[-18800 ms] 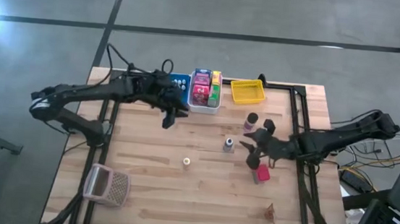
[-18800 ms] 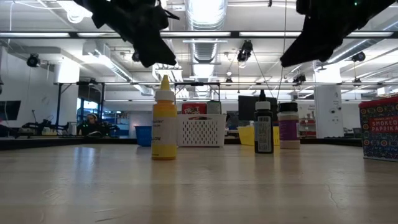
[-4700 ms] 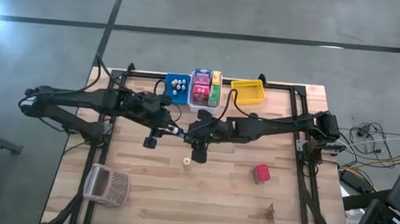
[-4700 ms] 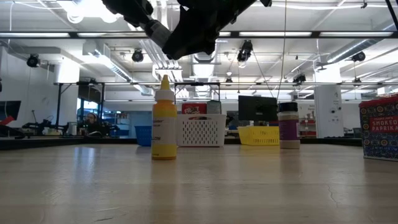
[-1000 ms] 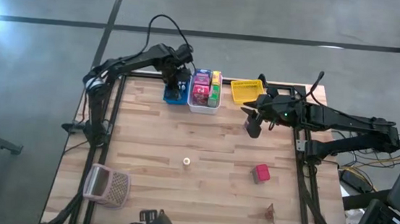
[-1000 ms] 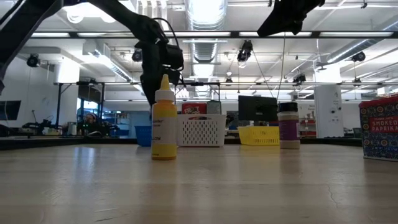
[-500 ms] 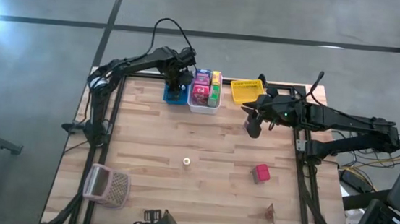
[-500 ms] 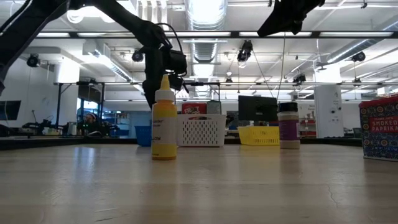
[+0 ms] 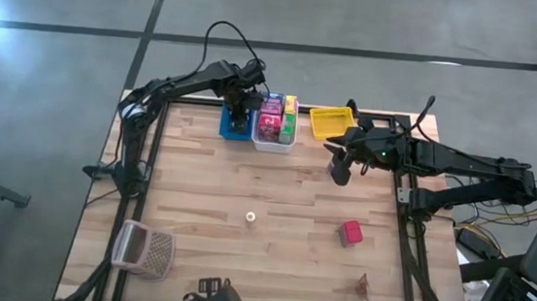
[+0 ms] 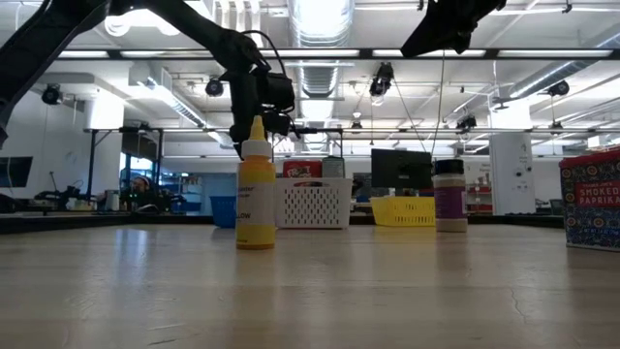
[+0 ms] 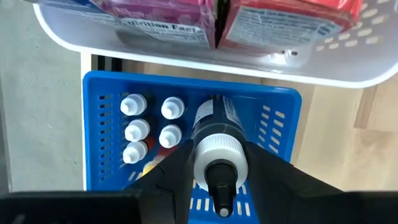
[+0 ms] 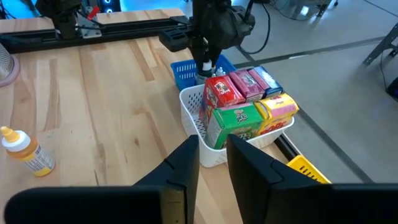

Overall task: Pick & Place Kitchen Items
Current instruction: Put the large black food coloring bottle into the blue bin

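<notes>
My left gripper (image 9: 244,107) points down over the blue bin (image 9: 232,129) at the table's far edge, shut on a dark bottle (image 11: 214,127) with a white collar and black nozzle. Several white-capped little bottles (image 11: 148,127) stand in that bin's other half. Beside it, the white bin (image 9: 275,139) holds pink, red and green boxes (image 12: 239,102). My right gripper (image 9: 341,169) hangs high over the table's far right, its fingers (image 12: 186,168) a narrow gap apart with nothing between. A yellow bottle (image 9: 251,217) stands upright and a red box (image 9: 350,233) lies on the table. My left gripper pinches the dark bottle at its white collar (image 11: 216,151), just under the nozzle, one finger on each side. The fingers come from above, pointing down. The bottle stays upright, nozzle up, its body reaching down into the blue bin; whether its base rests there I cannot tell.
A yellow bin (image 9: 332,124) sits right of the white one. A pinkish mesh basket (image 9: 143,249) lies at the near left, a small brown thing (image 9: 363,287) at the near right. The low view also shows a purple-labelled jar (image 10: 449,196) and a paprika box (image 10: 591,199).
</notes>
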Robot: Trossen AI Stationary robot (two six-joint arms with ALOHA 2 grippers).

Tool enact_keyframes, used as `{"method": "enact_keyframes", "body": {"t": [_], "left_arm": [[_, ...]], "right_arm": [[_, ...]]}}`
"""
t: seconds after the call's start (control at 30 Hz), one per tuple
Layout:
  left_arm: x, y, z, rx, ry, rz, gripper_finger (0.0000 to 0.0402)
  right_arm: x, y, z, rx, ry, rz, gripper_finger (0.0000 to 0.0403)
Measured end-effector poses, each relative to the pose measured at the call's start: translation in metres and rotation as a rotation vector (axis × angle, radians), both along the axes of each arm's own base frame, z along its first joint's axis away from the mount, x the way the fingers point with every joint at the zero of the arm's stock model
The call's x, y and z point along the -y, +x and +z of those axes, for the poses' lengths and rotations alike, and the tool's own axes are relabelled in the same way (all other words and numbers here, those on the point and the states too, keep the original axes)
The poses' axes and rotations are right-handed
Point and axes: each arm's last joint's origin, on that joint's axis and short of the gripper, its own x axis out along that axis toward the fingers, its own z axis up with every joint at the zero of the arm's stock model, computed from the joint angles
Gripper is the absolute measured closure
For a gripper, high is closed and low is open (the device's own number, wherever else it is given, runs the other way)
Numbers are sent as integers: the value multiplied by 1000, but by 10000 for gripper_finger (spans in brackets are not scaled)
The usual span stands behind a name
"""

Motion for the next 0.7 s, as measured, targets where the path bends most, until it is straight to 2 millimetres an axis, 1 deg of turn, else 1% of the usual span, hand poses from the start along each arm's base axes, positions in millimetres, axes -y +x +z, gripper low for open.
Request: {"method": "enact_keyframes", "body": {"t": [0.37, 0.53, 0.7], "left_arm": [[-2, 2, 0, 21, 18, 2, 271], [-2, 2, -3, 15, 9, 16, 271], [-5, 5, -13, -8, -8, 22, 271]], "right_arm": [[0, 0, 0, 1, 0, 0, 351], [0, 0, 0, 2, 2, 0, 343], [0, 0, 0, 3, 3, -1, 328]]}}
